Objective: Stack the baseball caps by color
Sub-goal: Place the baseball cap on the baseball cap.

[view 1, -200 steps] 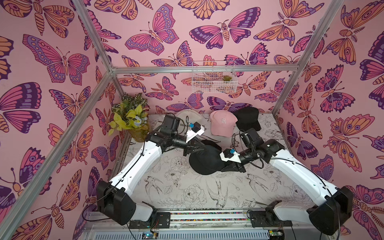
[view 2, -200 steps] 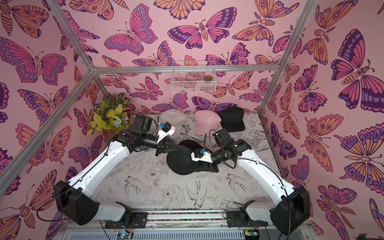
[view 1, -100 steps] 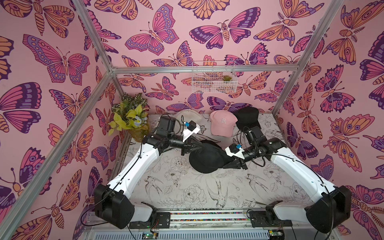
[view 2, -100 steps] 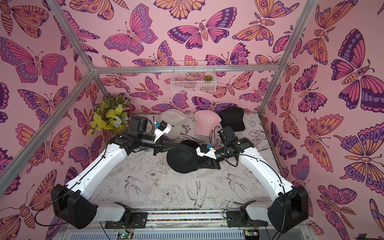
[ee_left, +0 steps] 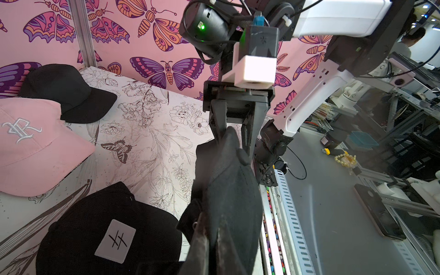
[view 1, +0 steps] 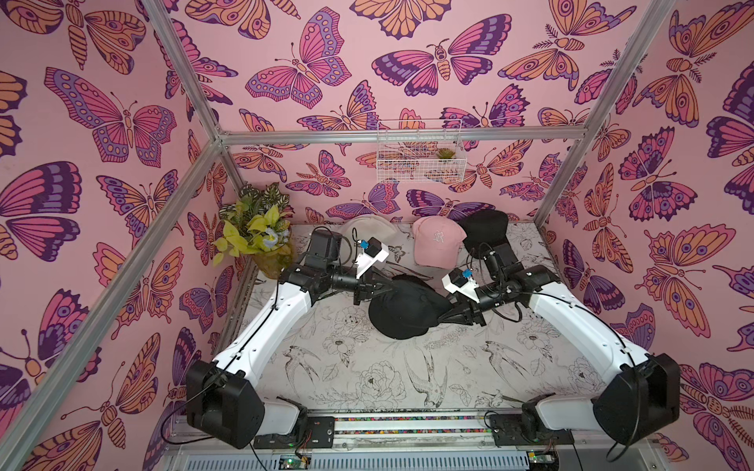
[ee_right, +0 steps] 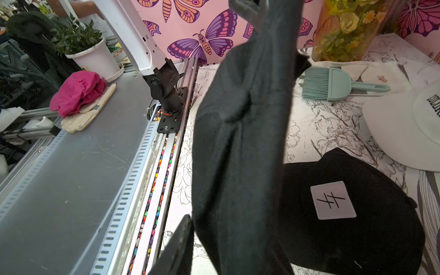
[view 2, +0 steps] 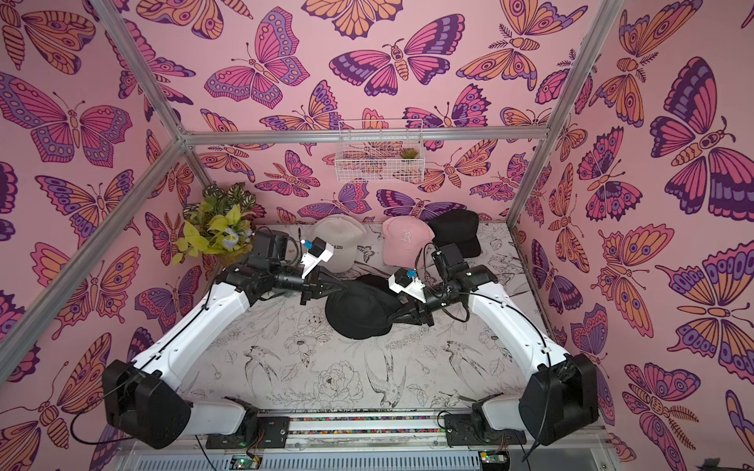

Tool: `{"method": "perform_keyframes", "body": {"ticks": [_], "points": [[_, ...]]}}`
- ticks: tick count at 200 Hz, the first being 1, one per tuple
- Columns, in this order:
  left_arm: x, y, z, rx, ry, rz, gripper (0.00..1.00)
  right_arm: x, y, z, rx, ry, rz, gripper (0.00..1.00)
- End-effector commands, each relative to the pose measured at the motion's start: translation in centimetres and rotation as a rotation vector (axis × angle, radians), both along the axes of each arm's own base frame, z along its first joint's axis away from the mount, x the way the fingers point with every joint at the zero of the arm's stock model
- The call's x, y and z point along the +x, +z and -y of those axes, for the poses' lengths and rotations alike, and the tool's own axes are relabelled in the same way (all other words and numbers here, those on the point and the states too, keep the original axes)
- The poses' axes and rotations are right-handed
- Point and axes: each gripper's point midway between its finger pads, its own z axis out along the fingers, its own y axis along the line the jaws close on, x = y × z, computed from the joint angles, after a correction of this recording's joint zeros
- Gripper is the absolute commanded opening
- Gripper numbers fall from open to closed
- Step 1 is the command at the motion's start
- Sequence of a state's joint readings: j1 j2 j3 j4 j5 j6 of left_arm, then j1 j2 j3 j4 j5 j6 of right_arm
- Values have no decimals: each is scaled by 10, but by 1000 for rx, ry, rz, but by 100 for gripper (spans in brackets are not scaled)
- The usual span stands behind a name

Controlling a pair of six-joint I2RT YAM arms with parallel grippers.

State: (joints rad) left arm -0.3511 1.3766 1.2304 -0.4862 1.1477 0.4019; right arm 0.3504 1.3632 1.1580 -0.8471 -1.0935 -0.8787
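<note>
Left pincer (view 1: pixel 384 288) clenched on lifted black cap (view 1: pixel 404 314), right pincer (view 1: pixel 441 317) still closing on it

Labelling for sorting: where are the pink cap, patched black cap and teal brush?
pink cap (view 1: pixel 433 248): in a top view, crown.
patched black cap (ee_left: pixel 115 241): left wrist view, white patch.
teal brush (ee_right: pixel 315 83): right wrist view, bristles.

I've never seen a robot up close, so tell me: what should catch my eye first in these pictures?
Mid-table, the left gripper clamps and the right gripper is closing on one black cap, held up between them. Behind it, along the back wall, sit a cream cap, a pink cap and a second black cap. Big butterfly wallpaper covers the walls.
</note>
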Motion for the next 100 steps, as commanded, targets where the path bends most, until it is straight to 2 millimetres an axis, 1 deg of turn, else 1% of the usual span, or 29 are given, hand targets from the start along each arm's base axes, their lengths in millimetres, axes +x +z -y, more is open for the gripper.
{"method": "perform_keyframes", "body": {"ticks": [1, 35, 53, 83, 86, 91, 100], "points": [[7, -3, -2, -4, 17, 6, 0, 5, 12, 2, 31, -26, -42, 35], [12, -10, -5, 10, 36, -4, 0, 8, 17, 5, 53, -42, -41, 35], [16, -14, -5, 17, 47, -14, 0, 11, 19, 4, 61, -57, -62, 32], [27, -22, -4, 38, 79, -42, 0, 20, 20, 2, 52, -85, -90, 15], [28, -24, -4, 42, 84, -46, 0, 22, 20, 3, 48, -90, -91, 11], [30, -27, -4, 50, 93, -52, 0, 25, 19, 3, 35, -103, -92, 0], [37, -32, -4, 65, 126, -61, 0, 33, 18, 3, 10, -134, -94, 0]]}}
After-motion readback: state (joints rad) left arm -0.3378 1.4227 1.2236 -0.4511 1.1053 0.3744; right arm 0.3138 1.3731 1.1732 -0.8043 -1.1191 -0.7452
